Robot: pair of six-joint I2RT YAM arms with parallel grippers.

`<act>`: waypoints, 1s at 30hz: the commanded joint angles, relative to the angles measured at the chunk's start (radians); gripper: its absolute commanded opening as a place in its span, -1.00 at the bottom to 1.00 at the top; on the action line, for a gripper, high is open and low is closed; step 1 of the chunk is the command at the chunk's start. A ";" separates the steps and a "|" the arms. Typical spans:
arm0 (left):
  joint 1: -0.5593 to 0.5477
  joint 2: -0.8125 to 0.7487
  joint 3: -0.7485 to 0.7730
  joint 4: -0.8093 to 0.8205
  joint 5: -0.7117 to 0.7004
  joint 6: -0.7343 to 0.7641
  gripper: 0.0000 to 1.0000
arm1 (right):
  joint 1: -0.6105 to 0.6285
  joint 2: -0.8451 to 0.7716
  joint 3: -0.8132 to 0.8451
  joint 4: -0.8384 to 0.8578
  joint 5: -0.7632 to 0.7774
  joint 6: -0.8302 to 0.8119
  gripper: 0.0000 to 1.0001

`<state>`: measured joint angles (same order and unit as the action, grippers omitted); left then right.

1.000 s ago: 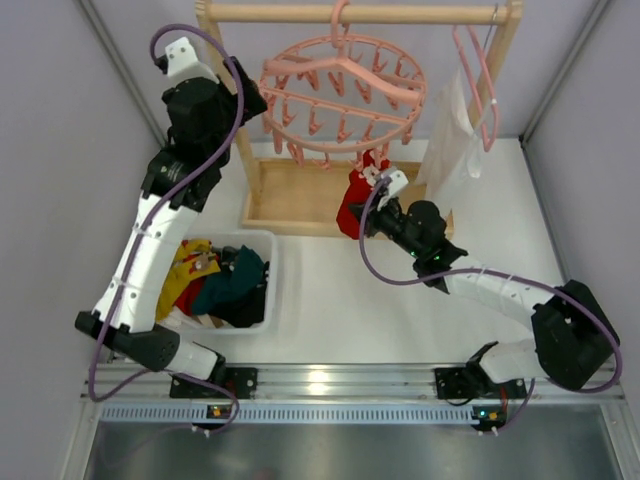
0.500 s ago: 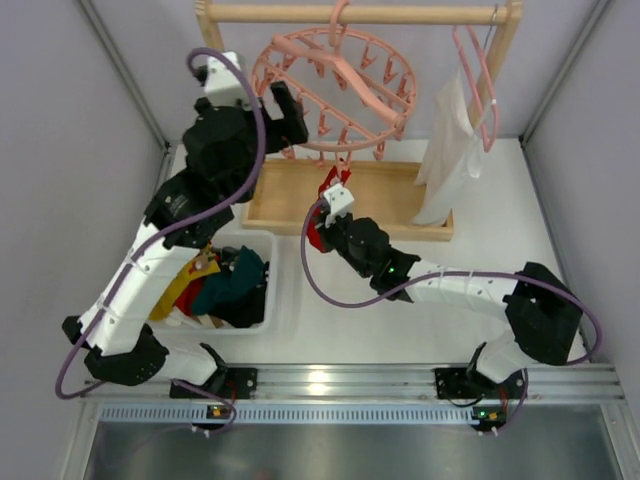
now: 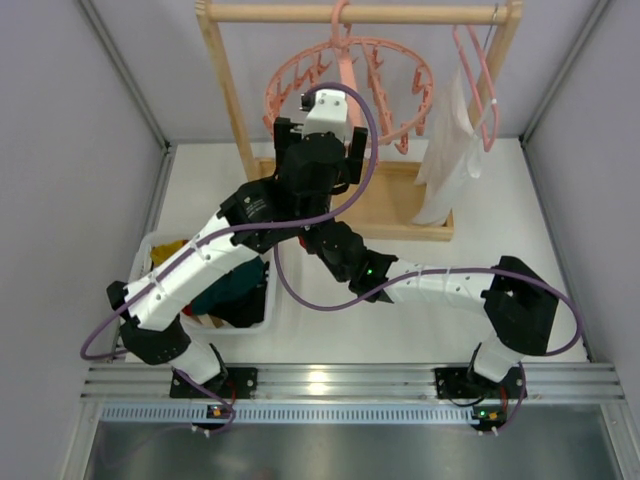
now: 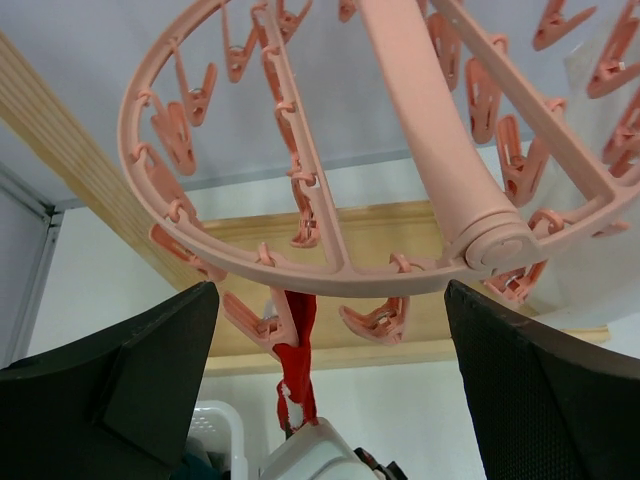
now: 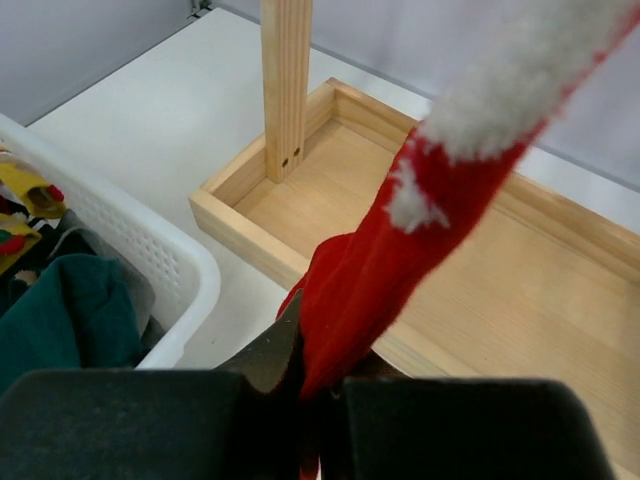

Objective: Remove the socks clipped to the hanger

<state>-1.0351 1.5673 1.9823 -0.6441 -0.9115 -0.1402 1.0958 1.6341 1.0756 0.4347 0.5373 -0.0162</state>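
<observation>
One red sock hangs from a clip on the hanger rim with the right end effector clamped on it, so I'd pull straight down while the left end effector, fingers apart, steadies the hanger.

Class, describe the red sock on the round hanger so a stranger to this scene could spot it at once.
Start at the wooden rack and find the round pink hanger hung on it. One red sock dangles from a rim clip; the other clips in view are bare, and the right gripper pinches the sock.
</observation>
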 commanded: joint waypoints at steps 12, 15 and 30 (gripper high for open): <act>0.139 -0.216 -0.194 -0.002 0.177 -0.157 0.89 | 0.009 0.007 0.038 -0.011 -0.016 0.010 -1.00; 0.161 -0.240 -0.211 0.001 0.221 -0.167 0.89 | 0.007 0.012 0.043 -0.010 -0.023 0.010 -1.00; 0.230 -0.170 -0.201 0.001 0.379 -0.202 0.76 | 0.009 0.021 0.058 -0.022 -0.048 0.042 -1.00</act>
<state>-0.8059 1.3857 1.7725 -0.6666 -0.5640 -0.3283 1.0958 1.6478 1.0836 0.4194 0.5110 0.0097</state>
